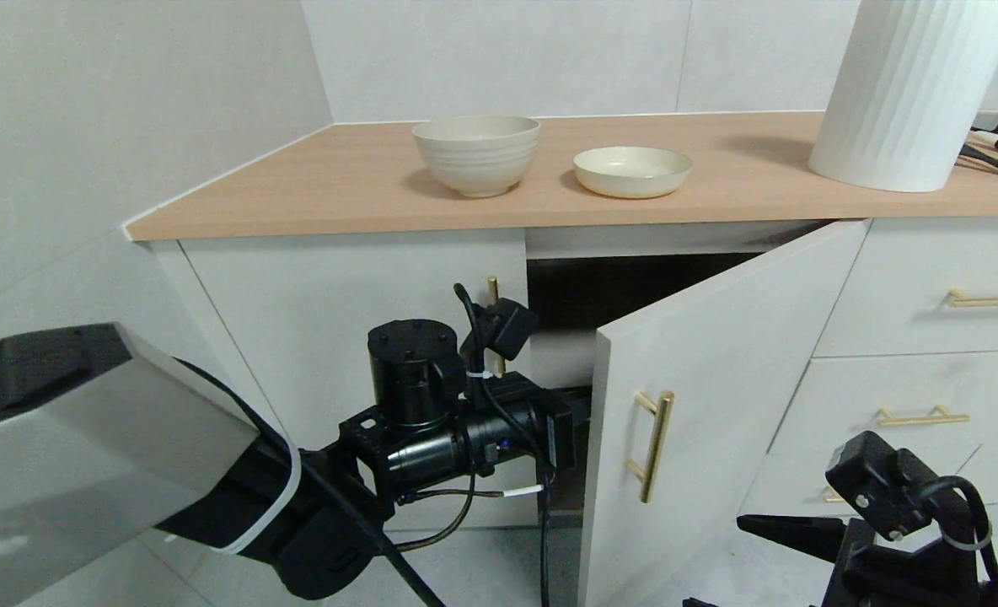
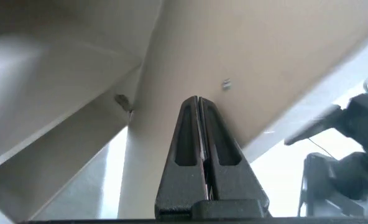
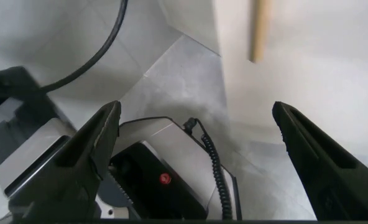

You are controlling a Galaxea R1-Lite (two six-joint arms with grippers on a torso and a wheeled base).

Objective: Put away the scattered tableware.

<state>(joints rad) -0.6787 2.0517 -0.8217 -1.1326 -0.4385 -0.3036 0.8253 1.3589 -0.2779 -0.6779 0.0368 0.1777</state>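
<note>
Head view: a deep cream bowl (image 1: 476, 154) with ribbed sides stands on the wooden table (image 1: 297, 194), and just beside it on its right sits a shallow, pale cream dish (image 1: 632, 171). They stand apart, both upright and empty. Farther right on the table is a tall white ribbed vase (image 1: 912, 93). Under the table a white cabinet door (image 1: 701, 405) with a gold handle (image 1: 655, 445) stands open. The left arm (image 1: 431, 438) sits low at the dark opening beside that door's edge. The right tool (image 1: 712, 561) hangs at the lower right, in front of the drawers (image 1: 920, 371). Bowl and dish lie well above both arms and well apart from them.

Left wrist view: here the left tool (image 2: 197, 102) is plain to see, its two black fingers pressed together with nothing between them. Its tips are close to a pale panel that carries a small screw (image 2: 226, 84).

Right wrist view: the right tool's fingers are spread wide and hold nothing. Between them lies grey tiled floor (image 3: 184, 93), and the lower end of the gold handle on the white door shows beyond the tips.
</note>
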